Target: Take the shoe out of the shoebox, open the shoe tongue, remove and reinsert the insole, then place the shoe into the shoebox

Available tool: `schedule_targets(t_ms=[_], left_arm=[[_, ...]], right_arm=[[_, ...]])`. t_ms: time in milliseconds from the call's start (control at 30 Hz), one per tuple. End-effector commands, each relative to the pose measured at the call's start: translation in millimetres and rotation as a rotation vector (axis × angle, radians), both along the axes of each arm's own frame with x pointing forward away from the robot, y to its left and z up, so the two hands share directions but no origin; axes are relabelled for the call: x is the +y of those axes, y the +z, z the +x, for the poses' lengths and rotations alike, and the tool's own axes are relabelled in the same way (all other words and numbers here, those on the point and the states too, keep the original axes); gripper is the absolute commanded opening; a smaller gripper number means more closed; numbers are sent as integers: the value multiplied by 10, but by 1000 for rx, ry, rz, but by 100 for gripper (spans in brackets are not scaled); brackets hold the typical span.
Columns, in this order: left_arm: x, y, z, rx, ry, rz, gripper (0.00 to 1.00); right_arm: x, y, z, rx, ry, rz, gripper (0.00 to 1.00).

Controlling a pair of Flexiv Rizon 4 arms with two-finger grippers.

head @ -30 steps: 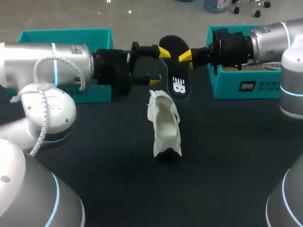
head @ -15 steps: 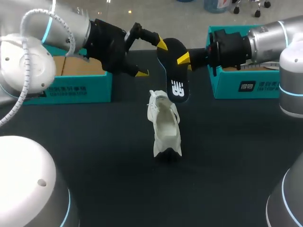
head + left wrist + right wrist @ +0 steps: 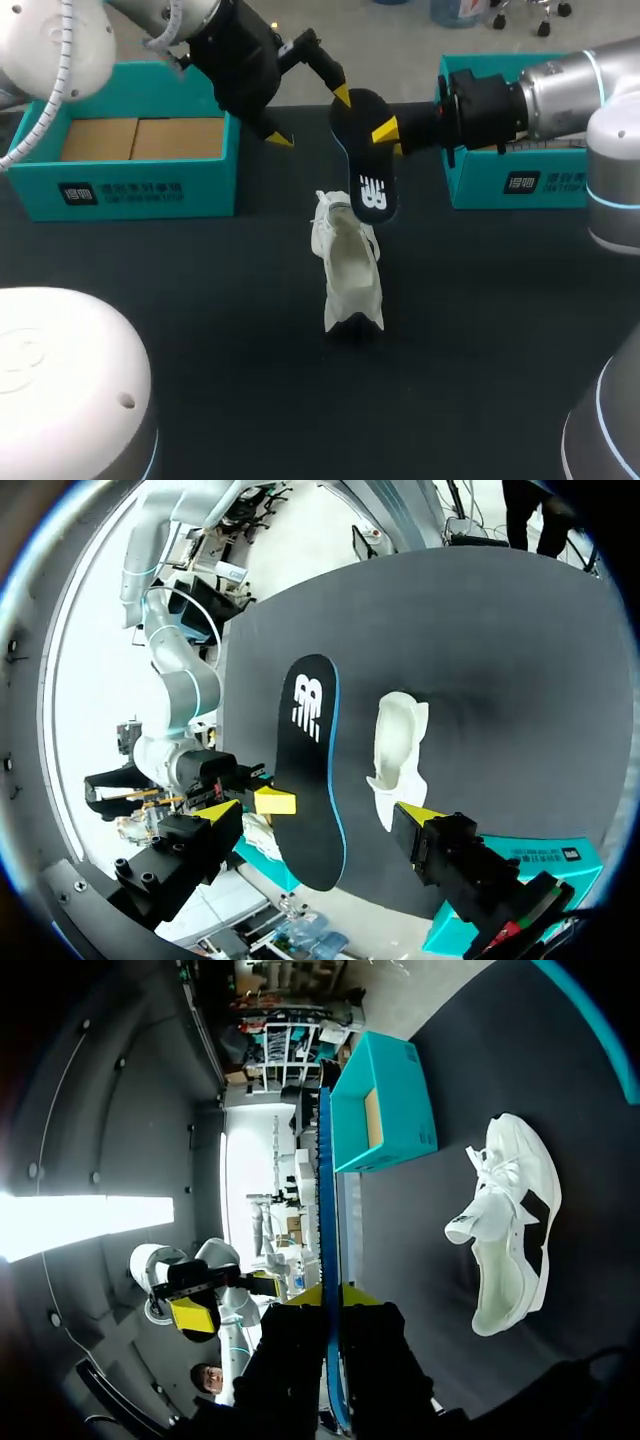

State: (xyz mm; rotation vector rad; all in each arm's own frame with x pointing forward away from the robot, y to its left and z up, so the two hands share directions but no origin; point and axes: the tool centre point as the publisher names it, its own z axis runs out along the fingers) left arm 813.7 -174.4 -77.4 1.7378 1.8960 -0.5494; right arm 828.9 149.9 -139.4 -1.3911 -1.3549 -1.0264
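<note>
Black and thin, the insole (image 3: 368,165) is jutting out from the right gripper (image 3: 385,128), which is clamping it across its 2 flat faces near the end away from the white logo. In the right wrist view it is showing edge-on between the fingers. The free logo end is sticking out well above the white shoe (image 3: 350,262). That shoe is sitting on the dark table (image 3: 200,330) below the right gripper, with its laces loose and its mouth gaping. The left gripper (image 3: 311,117) is hovering just beside the insole with its fingers spread wide, gripping nothing. The open teal shoebox (image 3: 140,190) is lying behind the left gripper, under its arm and well apart from the shoe.

By its look, the insole is weighing very little and is likely bending easily, so a single pinch at 1 end is leaving the far end free to sway or fold. A second hold across the flat faces, nearer the middle or the logo end, is probably offering better control for feeding it in. The shoe is appearing soft-sided and light, so it is liable to tip or slide when pushed. The firmer heel or sole edge is seeming the safer place to pin it.
</note>
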Motion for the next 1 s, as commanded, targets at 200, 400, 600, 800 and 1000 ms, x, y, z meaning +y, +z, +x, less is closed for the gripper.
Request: schedule_targets(t_ms=[200, 400, 600, 800, 1000], left_arm=[[-53, 104, 68, -25, 46, 336, 100], [-110, 127, 196, -28, 48, 422, 100], [-168, 142, 257, -36, 25, 480, 100], [-256, 192, 305, -49, 8, 493, 100], [-308, 217, 284, -51, -1, 503, 100]], right_arm=[[62, -11, 6, 2, 20, -13, 0], [112, -19, 6, 1, 34, -11, 0], [133, -18, -18, -3, 32, -6, 0], [132, -37, -47, 0, 20, 2, 0], [149, -62, -67, 5, 17, 11, 0]])
